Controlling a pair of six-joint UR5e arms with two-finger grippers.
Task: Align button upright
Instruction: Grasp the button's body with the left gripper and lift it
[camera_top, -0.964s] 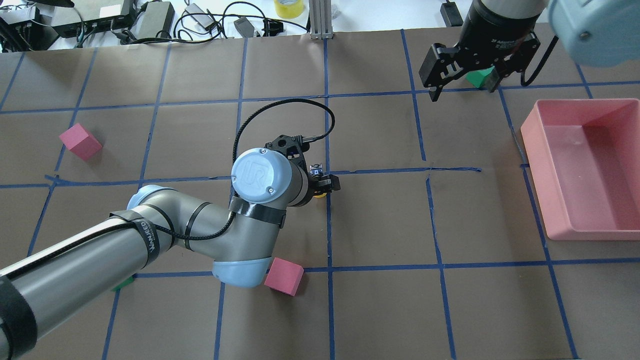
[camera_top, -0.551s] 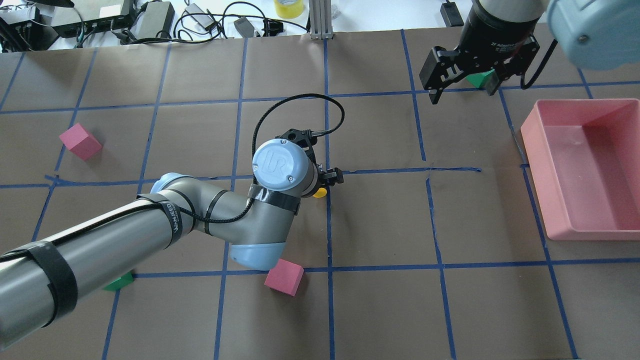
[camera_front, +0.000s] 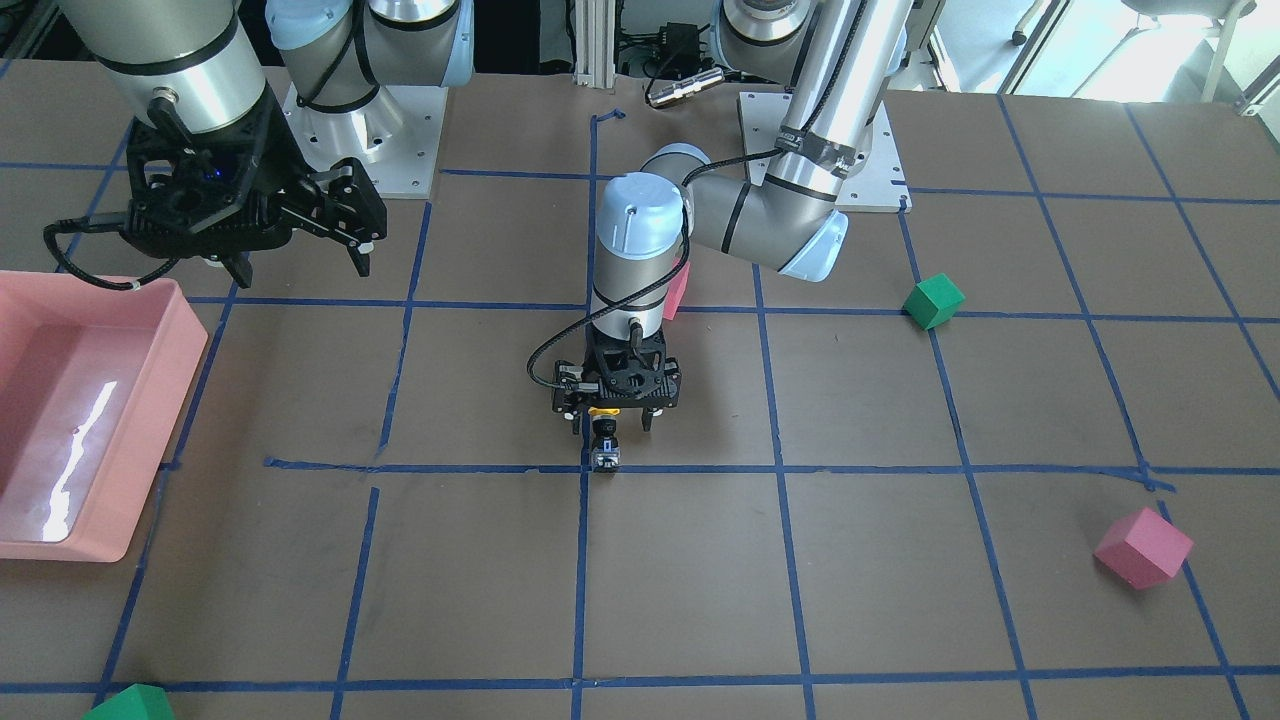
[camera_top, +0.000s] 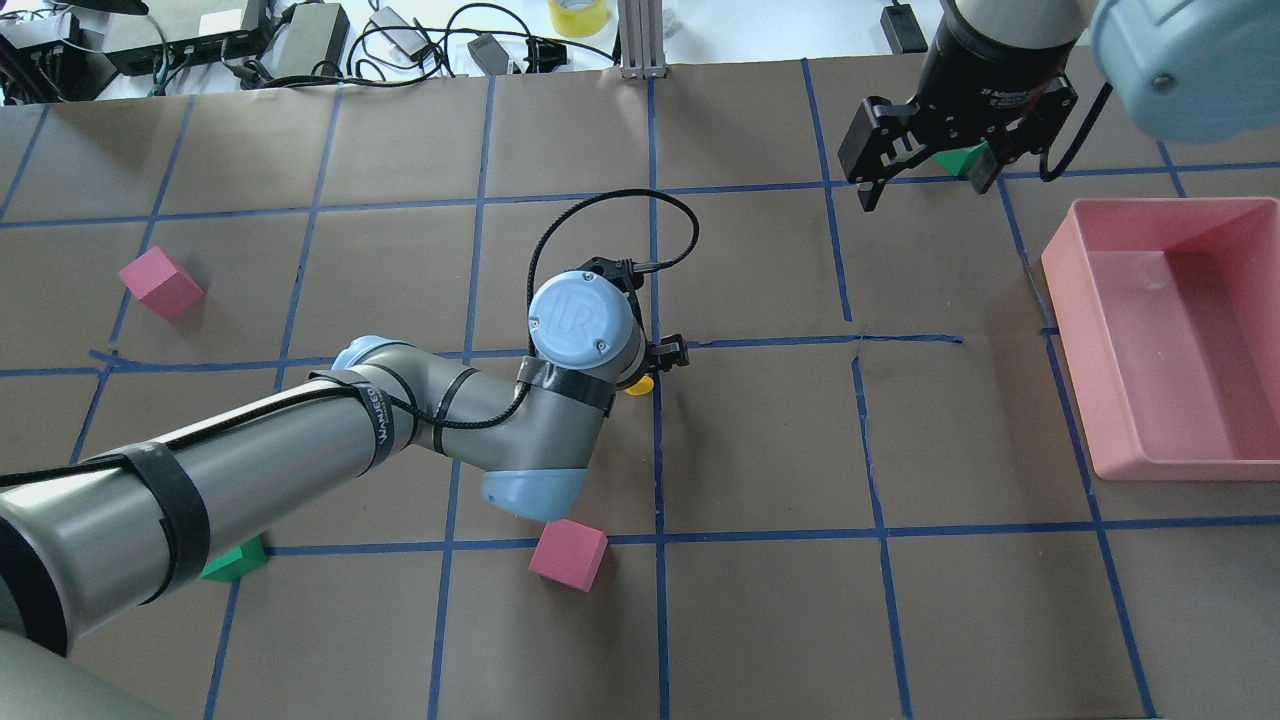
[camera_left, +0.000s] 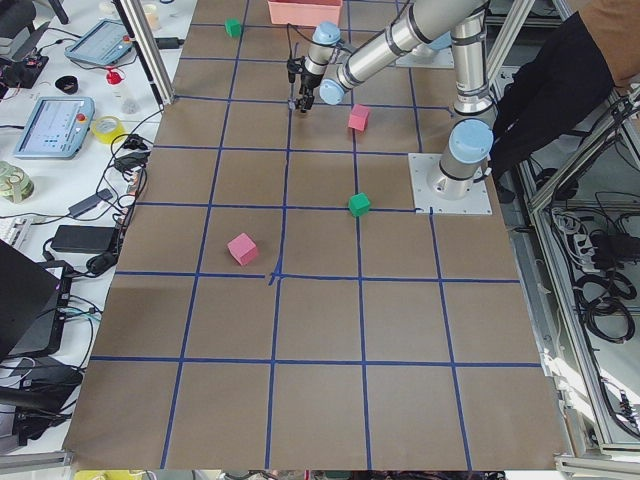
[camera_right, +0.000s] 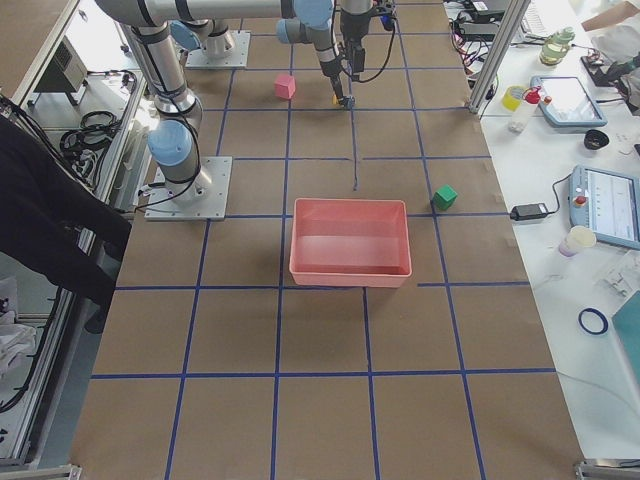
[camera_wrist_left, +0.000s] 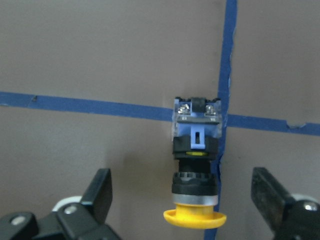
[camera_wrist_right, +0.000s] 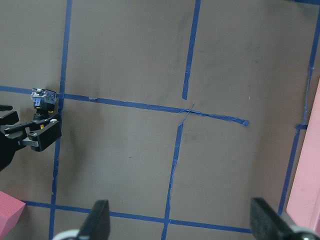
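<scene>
The left arm reached out over the brown paper-covered desk (camera_top: 770, 620), wrist bent so the left tool (camera_front: 610, 425) pointed down, low, its fingers (camera_wrist_left: 101, 187) spread wide and touching nothing. Between them, apart from both, the small push-button with yellow cap, black body and blue base (camera_wrist_left: 196, 162) lay on its side across a crossing of blue tape lines, base on the tool's wrist-camera side. A pink foam cube (camera_top: 568, 553) sat well behind this tool, near the arm's wrist. The right tool (camera_top: 925, 185) hung high with fingers wide apart, gripping nothing, a pink plastic tray (camera_top: 1085, 330) off to its side.
</scene>
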